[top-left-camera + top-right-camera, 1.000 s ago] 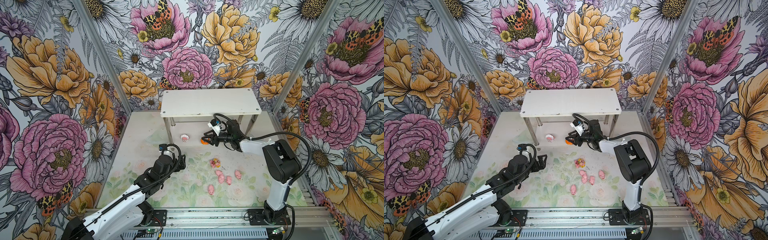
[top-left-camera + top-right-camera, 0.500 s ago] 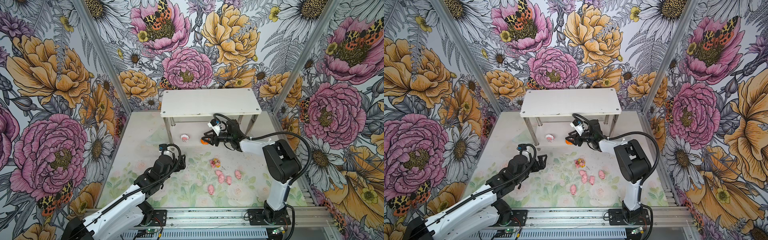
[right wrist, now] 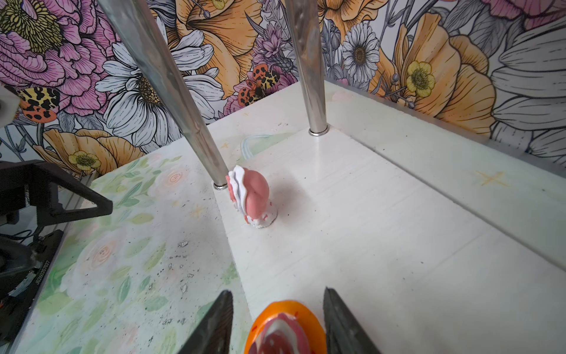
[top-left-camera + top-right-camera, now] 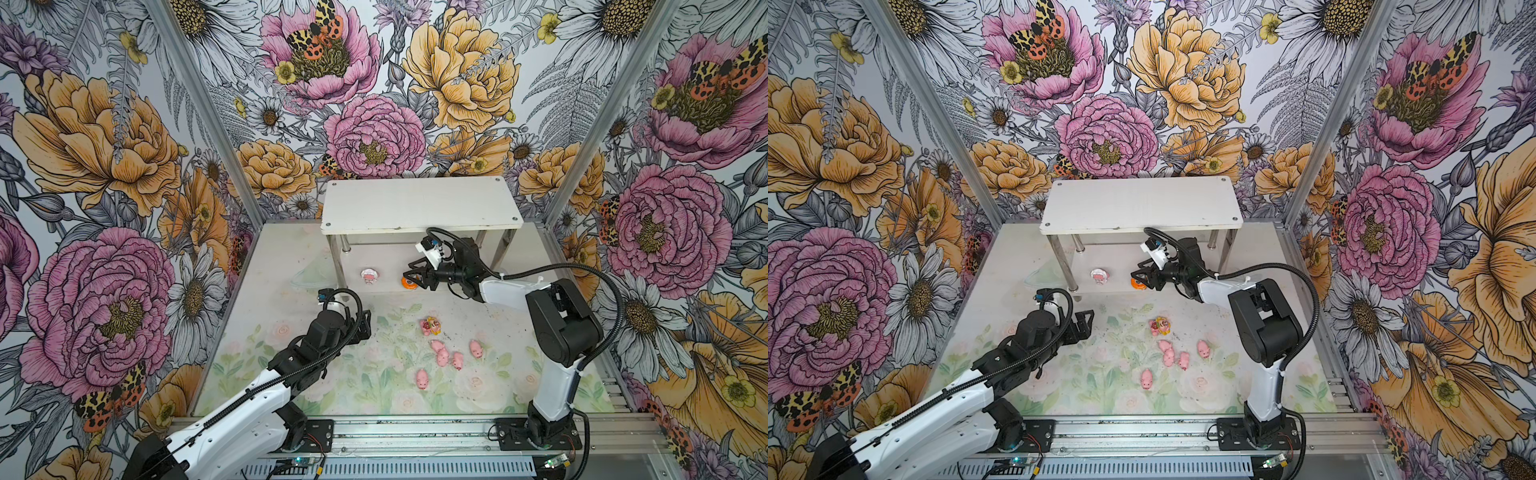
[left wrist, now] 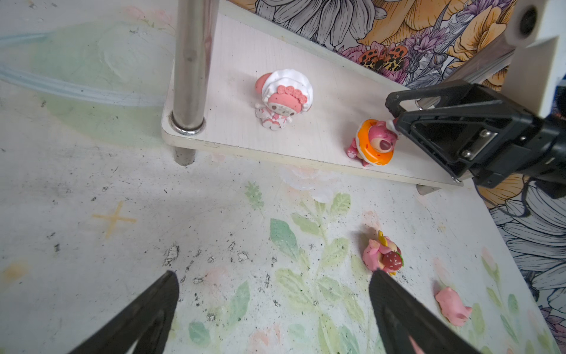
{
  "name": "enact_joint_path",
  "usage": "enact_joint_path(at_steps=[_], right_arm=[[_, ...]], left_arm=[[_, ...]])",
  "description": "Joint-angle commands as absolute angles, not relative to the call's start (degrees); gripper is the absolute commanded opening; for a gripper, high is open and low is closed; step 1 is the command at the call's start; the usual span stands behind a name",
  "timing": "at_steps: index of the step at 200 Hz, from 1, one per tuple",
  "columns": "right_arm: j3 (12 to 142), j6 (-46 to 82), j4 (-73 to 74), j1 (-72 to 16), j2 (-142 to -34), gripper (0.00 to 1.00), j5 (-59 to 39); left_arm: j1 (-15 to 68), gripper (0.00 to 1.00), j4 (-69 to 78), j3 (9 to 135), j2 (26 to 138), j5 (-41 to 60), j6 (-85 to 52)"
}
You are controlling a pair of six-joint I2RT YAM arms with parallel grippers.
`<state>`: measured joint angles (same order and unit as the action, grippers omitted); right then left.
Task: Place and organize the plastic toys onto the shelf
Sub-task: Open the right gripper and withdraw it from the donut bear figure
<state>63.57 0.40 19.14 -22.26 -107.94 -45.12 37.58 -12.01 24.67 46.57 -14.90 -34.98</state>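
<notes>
Barely anything has shifted over the last second: both arms hold their places, and only the right gripper (image 4: 410, 277) has eased its jaws a touch wider. They stand partly open astride the orange-rimmed toy (image 5: 375, 144), clamping nothing, though one tip seems to brush its head in the left wrist view. In both top views the toy lies at the gripper's 9 o'clock, so a clean retreat probably runs toward 3 o'clock. It stands upright near the front edge of the lower tier (image 5: 275, 144) of the shelf (image 4: 419, 205): a glossy pink bear face ringed in orange, facing 6 o'clock. The white-rimmed toy (image 5: 284, 98) stands well apart at its 9 o'clock. The left gripper (image 5: 273, 275) hangs wide open and empty, the yellow-rimmed toy (image 5: 382, 256) at its 3 o'clock.
</notes>
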Motion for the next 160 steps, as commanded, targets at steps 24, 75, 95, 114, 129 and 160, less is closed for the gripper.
enact_joint_path(at_steps=[24, 75, 95, 114, 129, 160], right_arm=[[60.3, -0.1, 21.4, -21.8, -100.8, 0.50, -42.0], [55.0, 1.4, 21.4, -21.8, -96.1, 0.50, -40.3], [52.0, 2.0, 21.4, -21.9, -93.7, 0.50, -39.7], [48.8, 2.4, 20.5, -22.0, -90.6, 0.50, -38.7], [46.4, 3.2, 19.7, -22.0, -87.8, 0.45, -38.4], [41.2, 5.6, 19.8, -22.2, -82.8, 0.10, -36.6]], left_arm=[[36.9, 0.99, -11.0, 23.3, 44.8, -13.9, -33.8], [36.8, 0.99, -10.6, 22.6, 43.3, -13.4, -33.8], [36.9, 0.98, -11.2, 22.7, 42.8, -13.9, -33.6], [36.7, 0.99, -11.8, 22.7, 42.2, -14.1, -33.2], [36.8, 0.99, -12.0, 22.5, 41.2, -14.2, -33.0], [36.4, 0.95, -11.7, 21.6, 39.2, -14.7, -33.0]])
